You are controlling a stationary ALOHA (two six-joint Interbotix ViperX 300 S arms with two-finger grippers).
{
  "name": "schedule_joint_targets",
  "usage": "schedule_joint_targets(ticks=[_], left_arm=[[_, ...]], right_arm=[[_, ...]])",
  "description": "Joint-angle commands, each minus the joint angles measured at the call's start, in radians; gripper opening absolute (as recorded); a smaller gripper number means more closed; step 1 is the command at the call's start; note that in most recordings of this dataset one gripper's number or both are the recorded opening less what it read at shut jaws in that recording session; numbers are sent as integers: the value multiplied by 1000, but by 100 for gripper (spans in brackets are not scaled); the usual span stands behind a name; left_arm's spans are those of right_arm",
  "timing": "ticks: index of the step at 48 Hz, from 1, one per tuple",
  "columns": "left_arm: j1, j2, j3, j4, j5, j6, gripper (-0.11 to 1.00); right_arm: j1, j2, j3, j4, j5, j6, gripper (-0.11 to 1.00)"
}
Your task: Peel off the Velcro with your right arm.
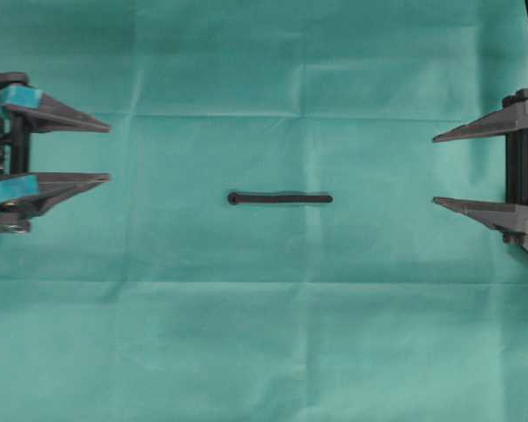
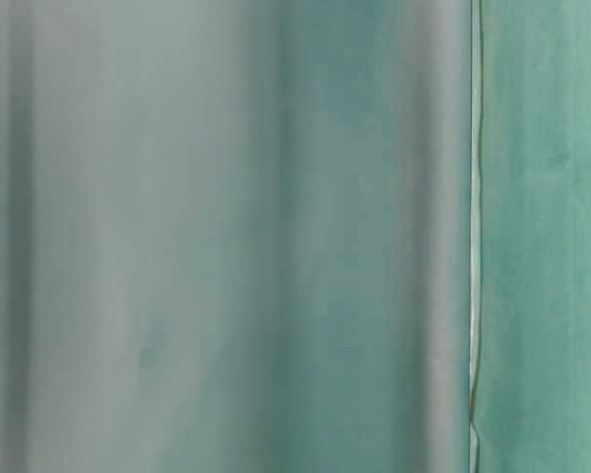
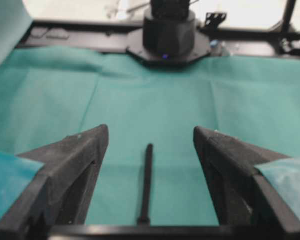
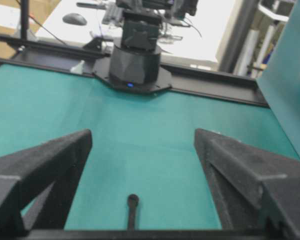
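The Velcro (image 1: 280, 199) is a thin black strap lying flat on the green cloth at the middle of the overhead view, its small rounded end pointing left. My left gripper (image 1: 108, 152), with teal patches, stands open at the left edge, well apart from the strap. At the right edge my right gripper (image 1: 434, 170) with plain black fingers stands open, also apart from it. In the left wrist view the Velcro (image 3: 147, 182) lies on the cloth between the spread fingers (image 3: 85, 150). In the right wrist view the Velcro's round end (image 4: 133, 201) shows low between the fingers (image 4: 225, 155).
Green cloth (image 1: 273, 334) with fold creases covers the whole table. The table-level view shows only hanging green cloth (image 2: 227, 236). The right arm's base (image 3: 165, 37) and the left arm's base (image 4: 135, 65) stand on black frame rails at the table's ends.
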Motion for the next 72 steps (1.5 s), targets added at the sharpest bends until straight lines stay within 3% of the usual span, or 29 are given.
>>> schedule_joint_targets(ticks=[1, 12, 30, 52, 59, 72], left_arm=[[11, 55, -48, -2, -41, 0, 76], [15, 230, -129, -2, -135, 2, 76], [18, 497, -314, -2, -143, 2, 76], [18, 646, -448, -2, -124, 0, 75], [18, 653, -479, -2, -32, -5, 75], [18, 683, -584, -2, 304, -5, 75]], right_arm=[[-3, 20, -14, -2, -18, -2, 64], [-3, 23, -12, -2, -20, -2, 64], [-3, 21, -11, -2, -20, -2, 64], [-3, 17, -6, -9, -21, -2, 64], [-3, 17, -6, -18, -20, 2, 64], [-3, 17, -6, -18, -20, 2, 64]])
